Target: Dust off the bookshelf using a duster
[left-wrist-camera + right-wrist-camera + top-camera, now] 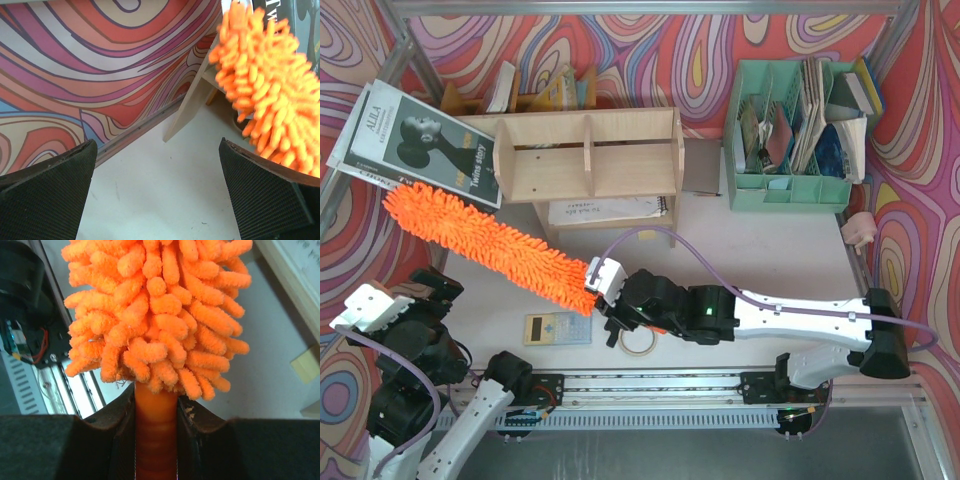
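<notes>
The light plywood bookshelf (590, 155) stands at the back centre, with three compartments showing. The fluffy orange duster (480, 240) lies slanted in front of it; its tip reaches up-left toward the shelf's left end. My right gripper (605, 295) is shut on its smooth orange handle (156, 440), and the chenille head (160, 310) fills the right wrist view. My left gripper (425, 290) stays at the near left, open and holding nothing. In the left wrist view the gripper (157, 150) hangs over bare table, with the duster tip (270, 90) and a bookshelf leg (192, 100) ahead.
A magazine (415, 140) leans at the shelf's left end. A mint green file organizer (790, 185) full of papers stands at the back right. A notebook (605, 210) lies under the shelf. A tape roll (640, 343) and a small calculator (557, 328) lie near the front.
</notes>
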